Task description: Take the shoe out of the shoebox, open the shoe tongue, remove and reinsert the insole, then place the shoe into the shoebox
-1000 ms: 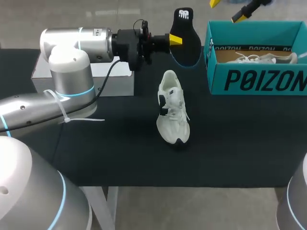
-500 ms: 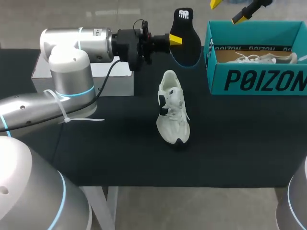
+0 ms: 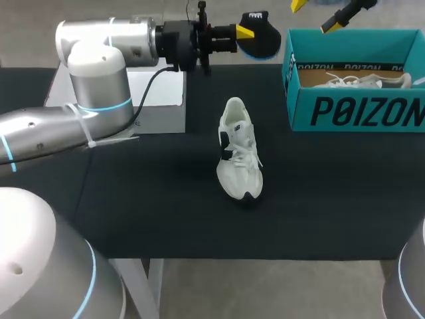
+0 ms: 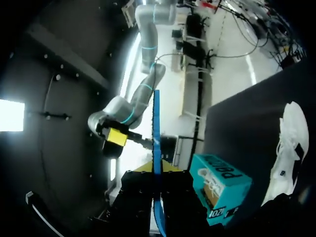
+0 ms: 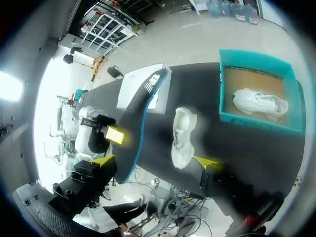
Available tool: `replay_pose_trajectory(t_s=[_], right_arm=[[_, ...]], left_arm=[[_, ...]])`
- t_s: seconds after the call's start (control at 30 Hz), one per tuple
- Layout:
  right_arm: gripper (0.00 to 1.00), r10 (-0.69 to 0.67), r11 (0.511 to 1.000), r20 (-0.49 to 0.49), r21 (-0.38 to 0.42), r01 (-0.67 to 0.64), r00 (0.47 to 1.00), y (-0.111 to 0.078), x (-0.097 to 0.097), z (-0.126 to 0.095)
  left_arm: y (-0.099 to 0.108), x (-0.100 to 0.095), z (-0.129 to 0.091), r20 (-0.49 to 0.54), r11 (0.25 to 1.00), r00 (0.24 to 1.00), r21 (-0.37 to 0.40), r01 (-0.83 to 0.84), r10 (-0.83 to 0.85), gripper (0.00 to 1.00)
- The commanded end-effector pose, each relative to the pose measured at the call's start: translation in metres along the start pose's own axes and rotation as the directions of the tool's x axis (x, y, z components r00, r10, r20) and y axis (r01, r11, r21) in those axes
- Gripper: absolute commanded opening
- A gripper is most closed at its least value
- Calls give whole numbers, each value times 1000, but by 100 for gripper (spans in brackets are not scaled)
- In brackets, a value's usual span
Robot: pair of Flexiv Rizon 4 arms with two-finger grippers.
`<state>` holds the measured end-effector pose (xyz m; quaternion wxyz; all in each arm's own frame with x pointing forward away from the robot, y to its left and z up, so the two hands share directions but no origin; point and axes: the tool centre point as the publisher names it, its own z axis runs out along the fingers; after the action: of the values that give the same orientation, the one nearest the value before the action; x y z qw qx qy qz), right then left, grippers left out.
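The left arm (image 3: 99, 46) was seen stretched out level above the bench (image 3: 166, 212), reaching toward the shoebox (image 3: 358, 109) from the box's left side, with the wrist bent out of line with the forearm. The left end effector (image 3: 247, 32) was pressed together on the insole (image 3: 265, 41), which was pinched from two sides by the yellow-tipped fingers and held in the air just beside the far left corner of the shoebox, clear of the bench. In the left wrist view the insole was shown edge-on as a thin blue-rimmed strip rising from between the fingers. The shoe (image 3: 239, 149) was found on the bench to the left of the shoebox and nearer the robot than the box. It stood apart from the box, sole down, with its laces up and its toe turned toward the robot. A second shoe (image 3: 352, 80) was seen lying inside the shoebox. The right end effector (image 3: 321, 11) was held raised by the far rim of the shoebox, its two fingers spread wide with nothing gripped between them. A white block (image 3: 159, 100) was seen on the bench under the left arm, well to the left of the shoebox.
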<state>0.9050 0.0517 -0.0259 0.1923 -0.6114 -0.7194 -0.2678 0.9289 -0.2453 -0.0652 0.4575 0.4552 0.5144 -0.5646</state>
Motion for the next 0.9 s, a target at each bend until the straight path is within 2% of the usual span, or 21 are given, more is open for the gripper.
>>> replay_pose_trajectory(t_s=[0.03, 0.1, 0.33, 0.37, 0.4, 0.5, 0.53, 0.9], right_arm=[[100, 1, 1000, 2, 1, -1, 1000, 1, 0, 0], [100, 1, 1000, 2, 1, -1, 1000, 1, 0, 0], [100, 1, 1000, 2, 1, -1, 1000, 1, 0, 0], [100, 1, 1000, 2, 1, -1, 1000, 1, 0, 0], [100, 1, 1000, 2, 1, -1, 1000, 1, 0, 0], [100, 1, 1000, 2, 1, -1, 1000, 1, 0, 0], [100, 1, 1000, 2, 1, -1, 1000, 1, 0, 0], [100, 1, 1000, 2, 1, -1, 1000, 1, 0, 0]], left_arm=[[10, -5, 0, -243, 482, 493, 109, 870, -835, 0], [10, -5, 0, -260, 421, 434, 107, 901, -862, 0], [10, -5, 0, -261, 419, 432, 107, 902, -863, 0], [12, -5, 2, -235, 233, 247, 88, 969, -940, 0], [14, -8, 4, -242, 129, 150, 99, 987, -959, 0], [18, -20, 4, -209, 27, 47, 97, 995, -977, 0], [18, -24, 4, -244, -3, 21, 96, 995, -970, 0], [18, -24, 4, -293, -361, -330, 55, 931, -897, 0]])
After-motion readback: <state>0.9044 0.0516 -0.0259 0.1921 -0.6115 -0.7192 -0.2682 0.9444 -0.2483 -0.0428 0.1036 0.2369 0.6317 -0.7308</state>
